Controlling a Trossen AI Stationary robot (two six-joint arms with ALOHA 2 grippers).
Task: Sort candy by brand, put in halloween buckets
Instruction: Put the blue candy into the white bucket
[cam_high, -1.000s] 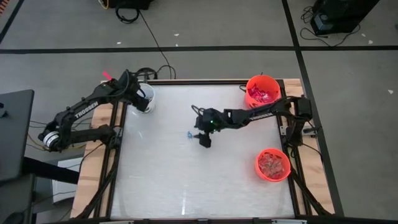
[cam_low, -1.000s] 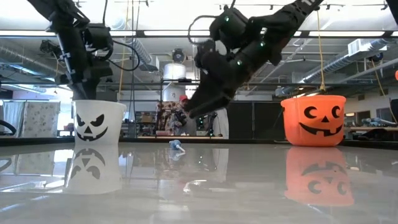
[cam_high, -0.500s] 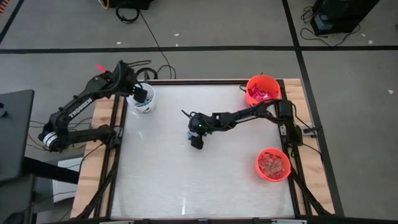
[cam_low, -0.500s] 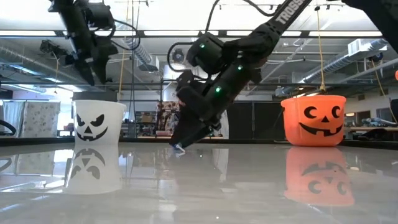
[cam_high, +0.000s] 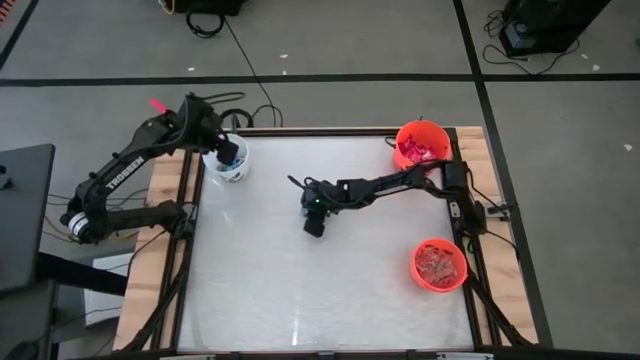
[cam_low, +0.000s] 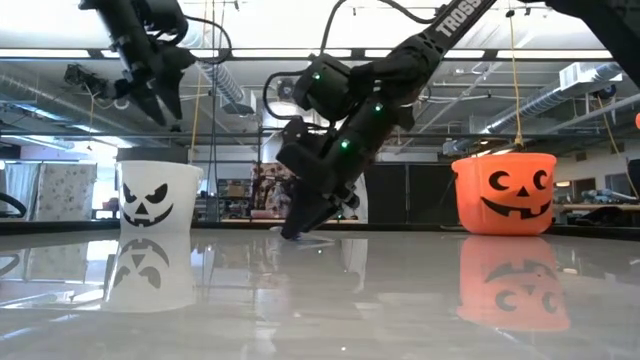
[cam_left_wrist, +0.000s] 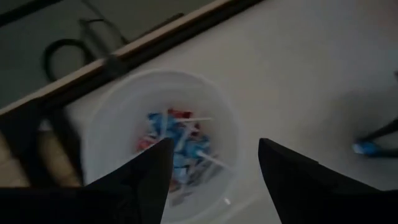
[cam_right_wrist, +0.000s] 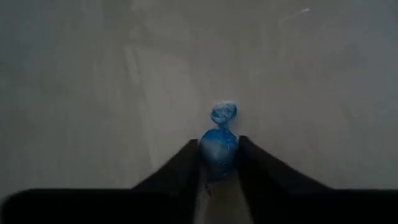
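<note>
A small blue twisted-wrapper candy (cam_right_wrist: 219, 146) lies on the white table (cam_high: 300, 300) near its middle. My right gripper (cam_high: 307, 214) is down at the table and shut on it; in the low view its fingertips (cam_low: 292, 232) reach the tabletop. My left gripper (cam_high: 228, 150) hangs open above the white bucket (cam_high: 233, 166) at the far left corner. That bucket holds several blue-and-red candies (cam_left_wrist: 177, 146). The left fingers (cam_left_wrist: 155, 171) stand apart over its rim with nothing between them. My right gripper pinches the blue candy's round body (cam_right_wrist: 217, 154) between its two fingers (cam_right_wrist: 183, 168). The fingers slant down from the table's right side. The candy's twisted end (cam_right_wrist: 224, 114) sticks out past the fingertips. The candy rests on the table.
An orange bucket (cam_high: 422, 147) with red candy stands at the far right corner. Another orange bucket (cam_high: 440, 265) with candy stands at the near right. The low view shows a jack-o'-lantern face on an orange bucket (cam_low: 503, 195) and on the white one (cam_low: 158, 195).
My left gripper has risen higher over the white bucket. My right gripper has come down and toward the table's left onto the blue candy, which has stayed where it lay.
</note>
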